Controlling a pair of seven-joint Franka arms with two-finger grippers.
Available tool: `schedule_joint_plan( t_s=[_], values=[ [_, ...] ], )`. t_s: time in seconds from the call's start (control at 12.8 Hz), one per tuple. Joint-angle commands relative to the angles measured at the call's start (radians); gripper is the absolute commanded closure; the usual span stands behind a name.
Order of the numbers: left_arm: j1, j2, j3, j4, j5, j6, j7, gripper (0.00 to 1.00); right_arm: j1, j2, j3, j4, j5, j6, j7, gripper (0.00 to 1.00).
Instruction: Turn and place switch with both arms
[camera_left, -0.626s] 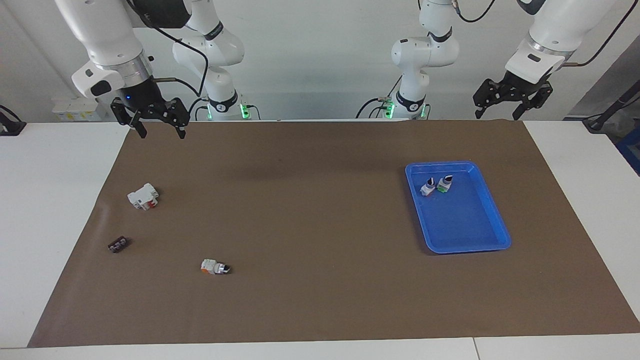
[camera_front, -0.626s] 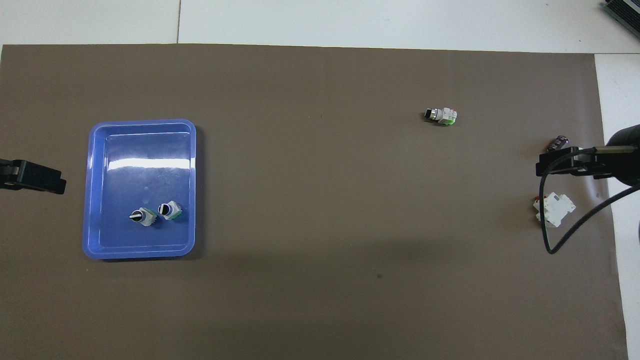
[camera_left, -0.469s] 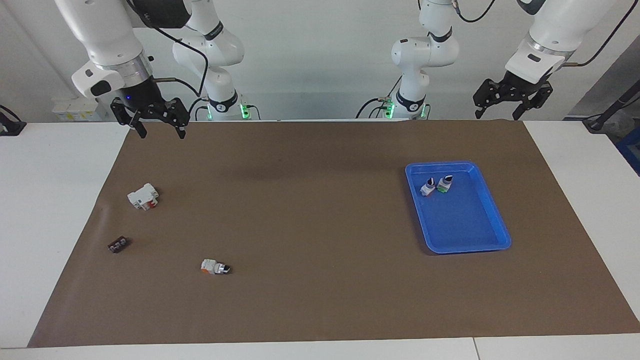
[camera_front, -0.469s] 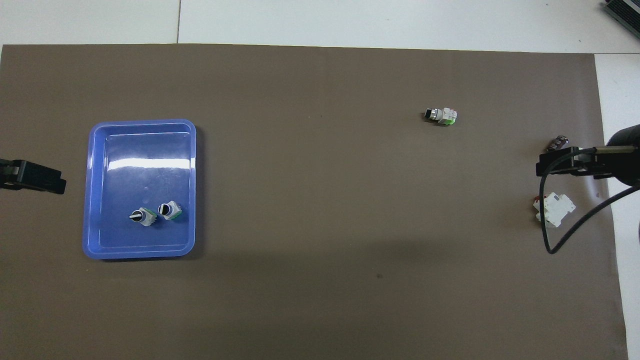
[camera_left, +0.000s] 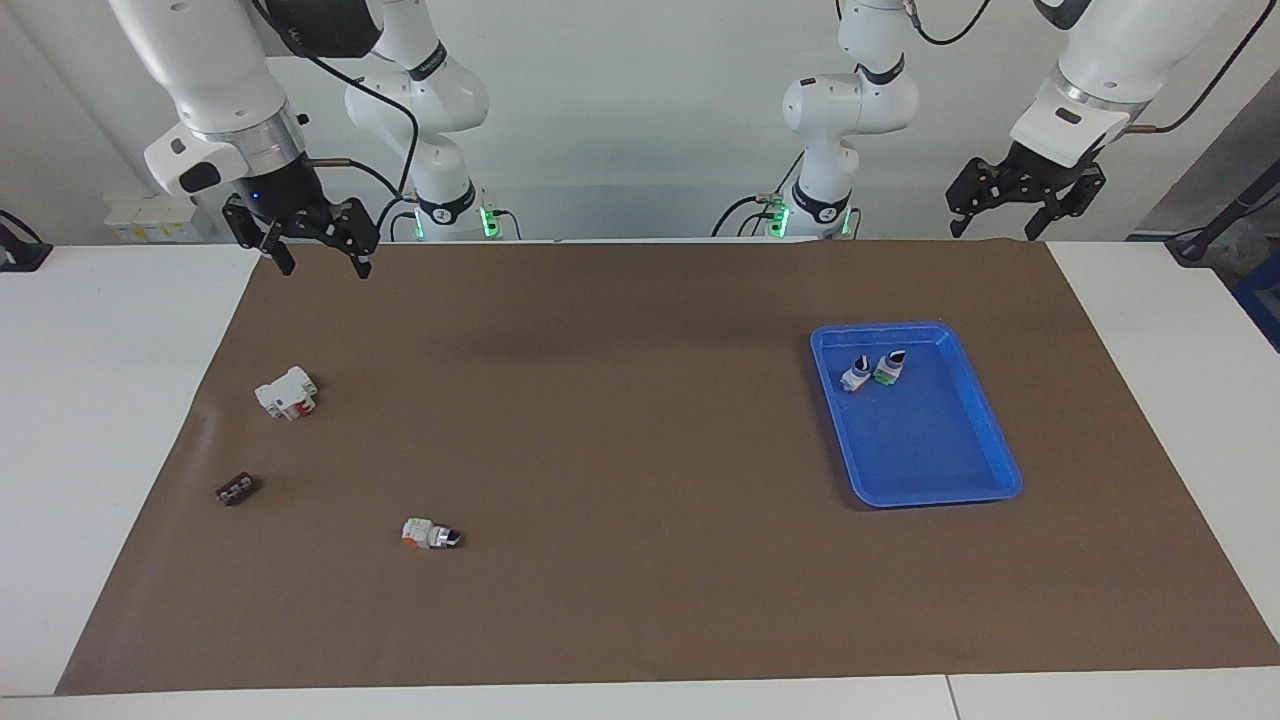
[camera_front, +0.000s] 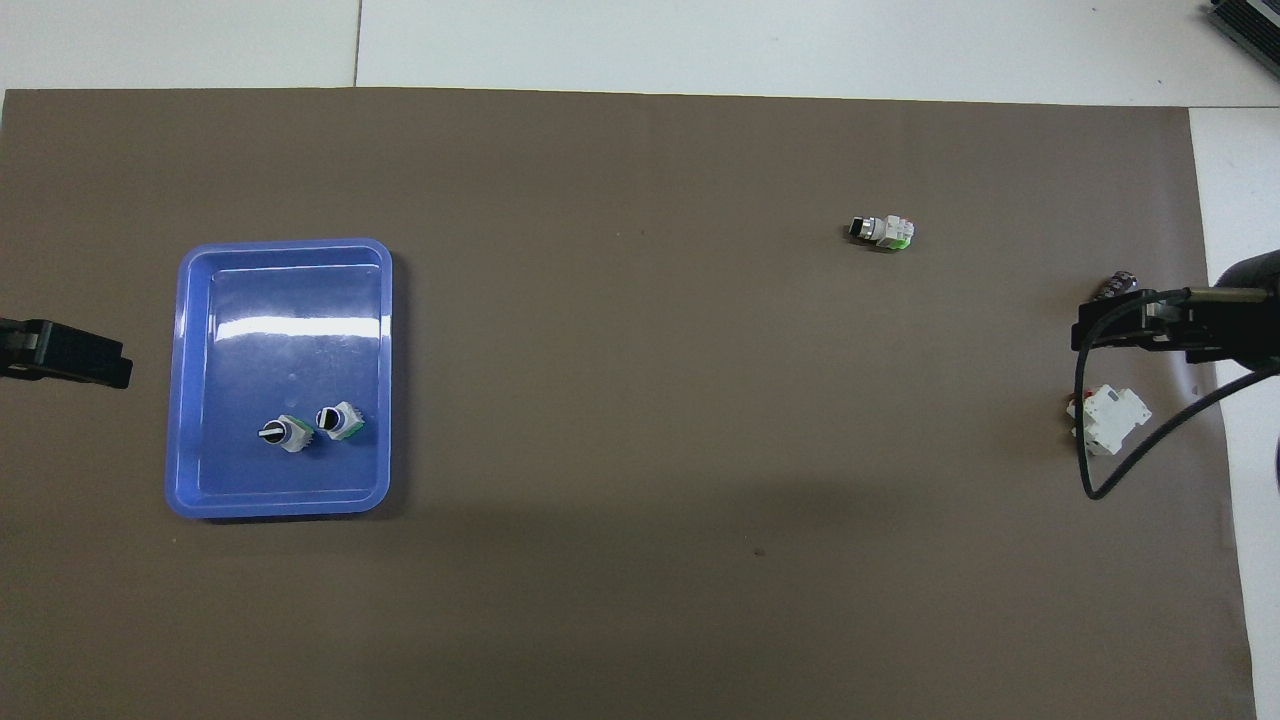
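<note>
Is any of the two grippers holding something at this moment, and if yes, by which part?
Nothing is held. The right gripper and the left gripper both hang open in the air. The switch lies on its side on the brown mat, untouched.

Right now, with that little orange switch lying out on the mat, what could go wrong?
The switch lies on its side and looks easy to knock rolling. The white block and a small black part lie close by and could be taken instead. The right gripper, open, hangs over the mat's edge near the robots.
</note>
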Motion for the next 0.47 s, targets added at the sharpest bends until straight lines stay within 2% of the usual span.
schedule_joint_plan(
  t_s=[0.0, 0.23, 0.39],
  values=[
    [0.004, -0.026, 0.000, -0.025, -0.005, -0.004, -0.007, 0.00, -0.006, -0.030, 0.007, -0.045, -0.021, 0.043, 0.140, 0.00],
    [0.004, -0.024, 0.000, -0.026, -0.005, -0.004, -0.007, 0.00, 0.004, -0.022, 0.008, -0.039, -0.024, 0.081, 0.362, 0.00],
    [0.004, -0.024, -0.001, -0.026, -0.005, -0.004, -0.007, 0.00, 0.004, 0.014, 0.010, -0.045, -0.030, 0.120, 0.538, 0.00]
  ],
)
